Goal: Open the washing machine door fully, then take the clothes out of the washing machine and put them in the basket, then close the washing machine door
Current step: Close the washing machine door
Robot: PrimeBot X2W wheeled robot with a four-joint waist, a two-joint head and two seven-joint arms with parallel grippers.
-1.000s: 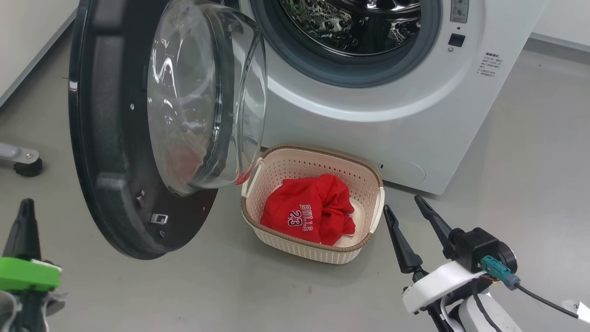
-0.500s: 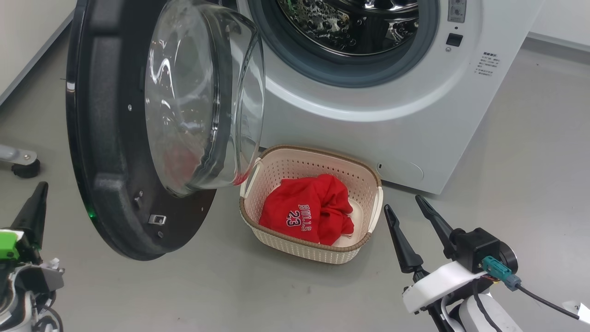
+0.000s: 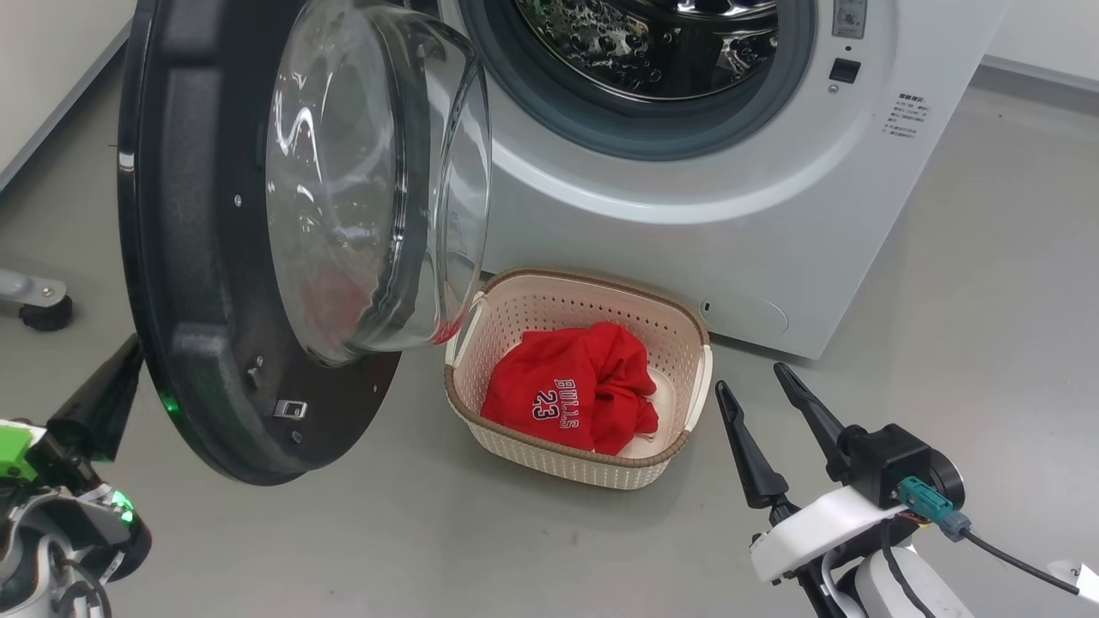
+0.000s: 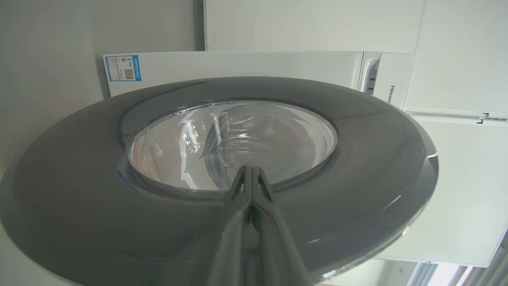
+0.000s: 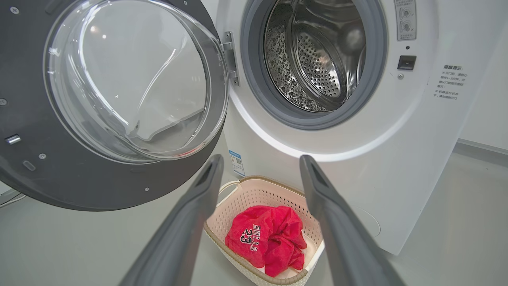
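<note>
hanging wide open at the left of the washing machine point(image 3: 687, 249): washing machine door point(image 3: 197, 283). lying bunched in the basket point(image 3: 584, 459) on the floor point(image 3: 429, 549) before it: red clothes point(image 3: 567, 395). clenched on nothing, pointing at the door's outer face, contact unclear: left hand point(image 3: 129, 356). spread, empty, just right of the basket: right hand point(image 3: 749, 378).

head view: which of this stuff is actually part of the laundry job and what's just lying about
Part of the job: washing machine; washing machine door, swung open; basket on the floor; clothes, red, inside the basket.

Just lying about: black caster on a grey leg, on the floor at the far left.
</note>
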